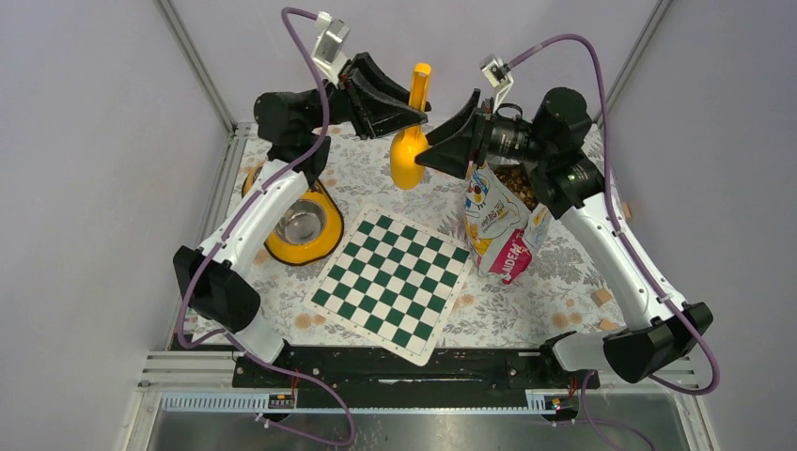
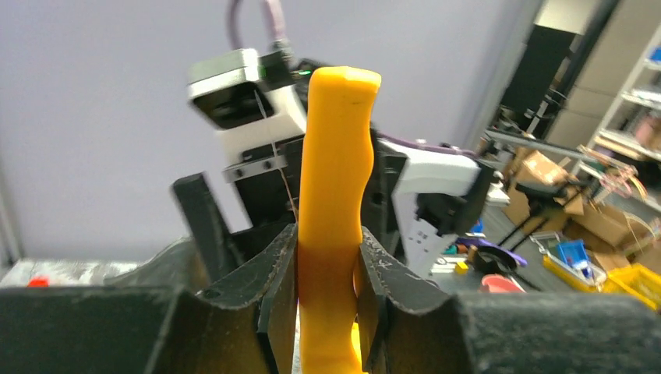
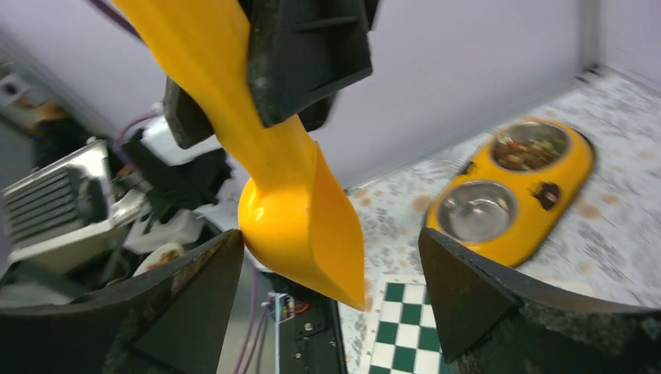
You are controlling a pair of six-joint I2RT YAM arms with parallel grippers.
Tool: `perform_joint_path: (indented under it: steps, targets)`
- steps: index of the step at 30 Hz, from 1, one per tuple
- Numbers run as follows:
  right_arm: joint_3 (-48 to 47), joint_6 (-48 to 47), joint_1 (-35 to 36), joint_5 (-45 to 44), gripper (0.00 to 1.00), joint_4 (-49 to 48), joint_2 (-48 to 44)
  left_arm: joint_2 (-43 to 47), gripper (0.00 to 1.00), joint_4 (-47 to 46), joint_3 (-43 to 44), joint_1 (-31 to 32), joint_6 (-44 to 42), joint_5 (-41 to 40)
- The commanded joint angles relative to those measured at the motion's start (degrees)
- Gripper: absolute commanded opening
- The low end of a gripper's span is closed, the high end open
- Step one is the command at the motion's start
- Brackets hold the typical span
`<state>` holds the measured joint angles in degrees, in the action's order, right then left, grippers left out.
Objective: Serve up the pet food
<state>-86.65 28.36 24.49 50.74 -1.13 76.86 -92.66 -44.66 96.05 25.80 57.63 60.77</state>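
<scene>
While left fingers clamp the yellow scoop (right fingers spread wide), brown kibble fills the bag.

Left end effector clamping yellow scoop, kibble in bag

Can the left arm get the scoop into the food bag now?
Probably not yet: the left gripper holds the scoop, but the open right gripper flanks it and that arm overhangs the bag.
</scene>
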Motion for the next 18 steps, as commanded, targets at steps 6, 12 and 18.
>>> perform_joint_path:
  steps: [6,12,18]
  targets:
    - [-3.8,6.6,3.9,16.0,0.71,-13.8,3.2,-1.1,0.00,-28.4,9.5,0.8,20.7,10.6]
    - [-4.8,6.7,4.9,14.5,0.56,-13.5,3.4,2.0,0.00,-13.4,6.9,0.8,8.2,7.3]
    - [-6.1,11.4,7.0,13.3,0.47,-19.8,4.7,4.8,0.00,-3.9,3.8,0.8,-1.2,3.2]
